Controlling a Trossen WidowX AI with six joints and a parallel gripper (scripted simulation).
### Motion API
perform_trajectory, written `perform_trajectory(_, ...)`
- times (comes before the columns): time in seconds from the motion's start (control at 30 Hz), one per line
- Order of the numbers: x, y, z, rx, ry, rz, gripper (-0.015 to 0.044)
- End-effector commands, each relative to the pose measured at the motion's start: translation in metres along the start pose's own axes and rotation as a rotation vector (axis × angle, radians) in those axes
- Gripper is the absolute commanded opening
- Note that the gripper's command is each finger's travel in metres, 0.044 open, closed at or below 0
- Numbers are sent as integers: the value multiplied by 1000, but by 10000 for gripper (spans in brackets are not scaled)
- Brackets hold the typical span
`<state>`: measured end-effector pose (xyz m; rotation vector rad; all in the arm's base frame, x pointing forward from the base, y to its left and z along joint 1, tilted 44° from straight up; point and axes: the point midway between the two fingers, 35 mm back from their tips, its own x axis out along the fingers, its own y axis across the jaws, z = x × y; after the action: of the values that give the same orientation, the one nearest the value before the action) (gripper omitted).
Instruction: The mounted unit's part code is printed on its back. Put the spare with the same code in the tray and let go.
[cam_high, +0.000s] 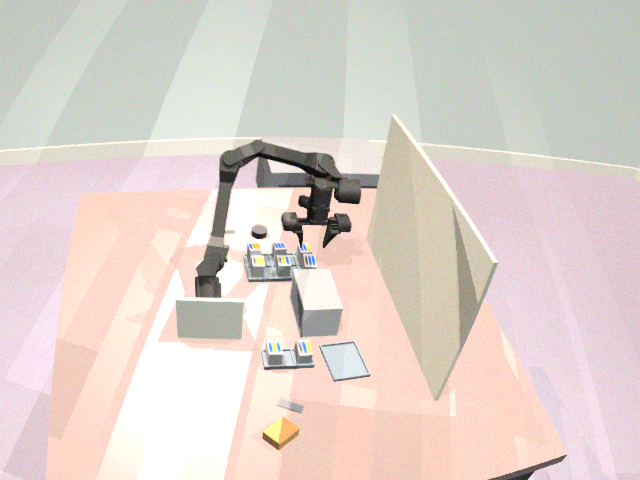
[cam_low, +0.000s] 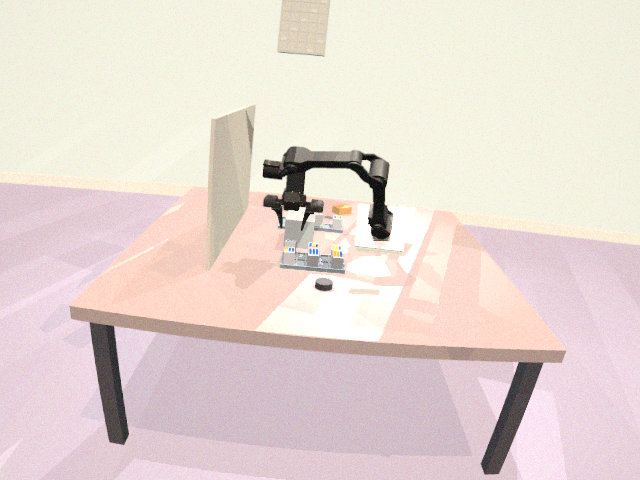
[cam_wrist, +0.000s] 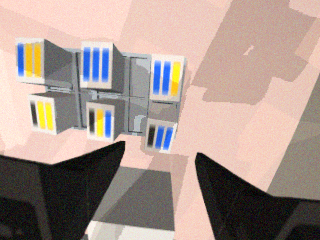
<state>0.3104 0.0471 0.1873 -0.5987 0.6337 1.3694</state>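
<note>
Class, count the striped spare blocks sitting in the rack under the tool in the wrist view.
6: three in the far row, three in the near row. None look hidden.

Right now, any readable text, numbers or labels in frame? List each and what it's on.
No words, digits or brand marks are readable in any view.
Spares in the six-slot rack: three-stripe colour codes only, no characters, e.g. blue-blue-yellow and black-blue-blue.
Two spares in the smaller rack: stripes too, too small to read reliably.
Wall panel: faint grid, no legible text.
</note>
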Motion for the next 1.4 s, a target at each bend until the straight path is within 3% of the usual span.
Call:
perform_trajectory(0.0,3,2,1,2,-4,-3,300)
perform_trajectory(1.37,67,-1,-1,1,-5,-4,300)
